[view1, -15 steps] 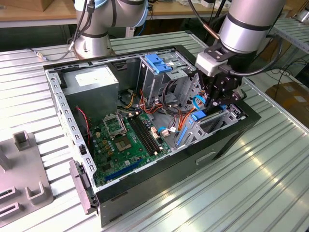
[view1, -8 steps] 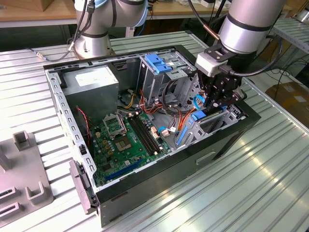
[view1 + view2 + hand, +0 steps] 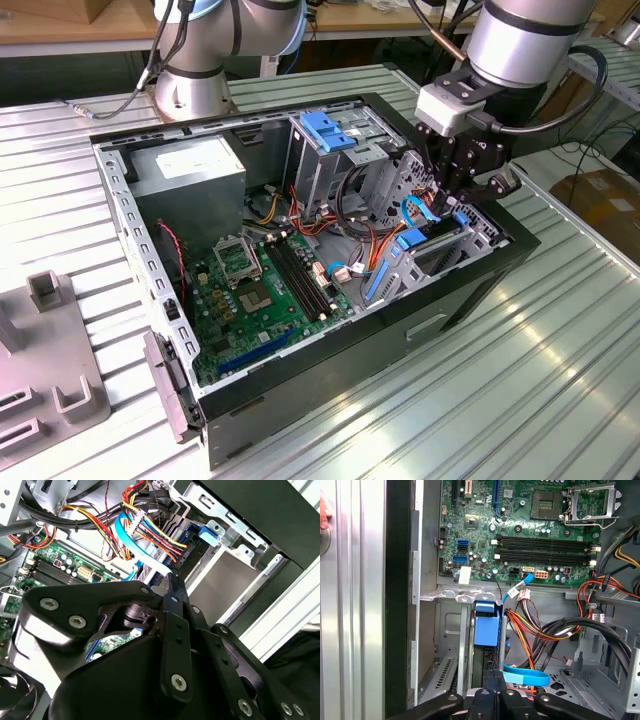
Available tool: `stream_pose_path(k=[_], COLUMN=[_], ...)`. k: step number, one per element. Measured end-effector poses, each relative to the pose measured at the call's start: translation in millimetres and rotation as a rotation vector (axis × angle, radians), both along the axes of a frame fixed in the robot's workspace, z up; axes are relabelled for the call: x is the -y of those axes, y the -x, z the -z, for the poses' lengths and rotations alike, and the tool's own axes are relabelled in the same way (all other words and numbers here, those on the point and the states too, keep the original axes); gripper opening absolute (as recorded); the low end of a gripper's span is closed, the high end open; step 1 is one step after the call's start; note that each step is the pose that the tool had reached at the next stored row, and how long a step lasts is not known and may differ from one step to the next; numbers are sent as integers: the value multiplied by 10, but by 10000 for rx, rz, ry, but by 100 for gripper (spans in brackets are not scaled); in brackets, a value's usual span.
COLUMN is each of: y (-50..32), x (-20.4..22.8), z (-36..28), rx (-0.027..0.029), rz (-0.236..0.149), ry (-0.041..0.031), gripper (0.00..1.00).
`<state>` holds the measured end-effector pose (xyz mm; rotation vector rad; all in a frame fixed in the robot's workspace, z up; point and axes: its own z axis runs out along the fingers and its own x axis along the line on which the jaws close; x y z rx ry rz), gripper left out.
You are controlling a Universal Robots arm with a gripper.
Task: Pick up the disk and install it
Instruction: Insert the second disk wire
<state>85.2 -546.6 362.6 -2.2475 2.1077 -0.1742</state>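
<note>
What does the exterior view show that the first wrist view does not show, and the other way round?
Exterior view alone: the whole open computer case, the grey power-supply box and the arm's gripper reaching down to the drive bay. First wrist view alone: a close look down the bay at a blue plastic piece. Both: the green motherboard and the bundled coloured cables.

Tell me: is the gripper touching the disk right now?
Cannot tell. In the exterior view the gripper sits at the top edge of the drive bay; in the first wrist view the disk stands there, but the contact point is hidden.
</note>
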Motion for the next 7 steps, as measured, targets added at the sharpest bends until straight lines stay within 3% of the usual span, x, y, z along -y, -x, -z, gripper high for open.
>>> stream_pose_path(k=[7], y=[0], x=[0], z=[-2], rx=[0], rz=[0], ry=[1], gripper=[10])
